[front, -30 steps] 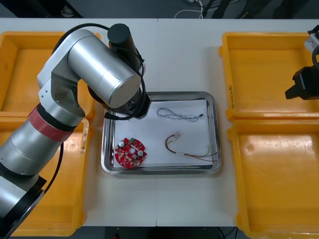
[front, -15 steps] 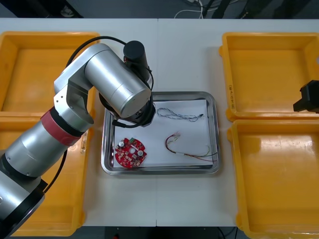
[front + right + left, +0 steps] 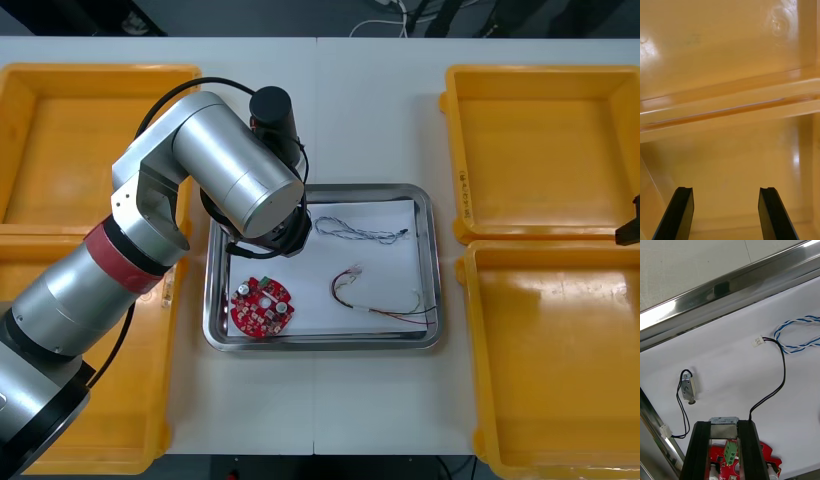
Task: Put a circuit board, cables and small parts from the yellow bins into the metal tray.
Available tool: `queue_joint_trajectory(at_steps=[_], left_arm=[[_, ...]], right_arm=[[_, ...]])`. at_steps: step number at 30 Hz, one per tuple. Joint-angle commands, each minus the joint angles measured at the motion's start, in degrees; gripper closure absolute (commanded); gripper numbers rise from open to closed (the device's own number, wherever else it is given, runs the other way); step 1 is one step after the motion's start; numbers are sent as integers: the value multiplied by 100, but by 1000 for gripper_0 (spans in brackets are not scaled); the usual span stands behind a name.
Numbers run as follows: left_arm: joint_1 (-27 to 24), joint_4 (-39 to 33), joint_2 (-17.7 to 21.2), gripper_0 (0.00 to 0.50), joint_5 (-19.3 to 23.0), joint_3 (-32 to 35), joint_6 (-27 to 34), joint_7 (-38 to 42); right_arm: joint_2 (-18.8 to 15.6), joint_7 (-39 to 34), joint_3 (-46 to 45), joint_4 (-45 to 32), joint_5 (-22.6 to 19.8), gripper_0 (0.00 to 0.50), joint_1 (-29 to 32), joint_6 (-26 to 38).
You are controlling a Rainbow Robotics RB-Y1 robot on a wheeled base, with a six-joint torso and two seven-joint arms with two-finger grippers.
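Note:
My left gripper [image 3: 724, 426] is shut on a small metal part [image 3: 724, 427] and holds it just above the white-lined metal tray [image 3: 425, 205], near its far left corner. A black cable [image 3: 778, 380] runs from the held part to a white plug. Another small metal part [image 3: 688, 388] with a thin black lead lies on the lining beside the fingers. The round red circuit board [image 3: 262, 307] lies in the tray's near left corner, under my fingers in the left wrist view. The blue and white cable [image 3: 355, 232] and the red and yellow cable [image 3: 385, 302] also lie in the tray. My right gripper [image 3: 725, 191] is open over a bin.
Two yellow bins [image 3: 60, 150] stand at the left and two more [image 3: 540, 150] at the right. My left arm [image 3: 235, 175] covers the tray's far left corner in the front view. The right gripper [image 3: 632, 222] sits at the table's right edge, above the rims [image 3: 730, 108] where the right bins meet.
The right gripper has drawn off to the right, almost out of the front view. The left arm shifted a little toward the tray's middle, then held still.

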Motion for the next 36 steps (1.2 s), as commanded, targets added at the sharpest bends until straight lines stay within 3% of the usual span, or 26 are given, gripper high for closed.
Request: queue_joint_trajectory(at_steps=[1, 3, 4, 24, 32, 36], left_arm=[[-267, -65, 131, 156, -10, -73, -68, 427], [-267, -65, 123, 40, -28, -81, -68, 418], [-267, -65, 123, 18, -46, -81, -68, 418], [-258, -91, 114, 0, -37, 121, -59, 435], [-162, -355, 79, 2, 25, 455, 116, 409], [5, -777, 87, 0, 95, 780, 486, 312]], right_arm=[[-264, -46, -261, -214, -41, 0, 260, 22], [-264, -46, -270, -249, -32, 0, 339, 22], [-264, -46, -270, -284, -15, 0, 375, 22], [-123, 235, -270, -610, 135, 0, 673, -167], [-27, 367, -270, -671, 293, 0, 840, -466], [-27, 420, -270, -680, 275, 0, 893, -659]])
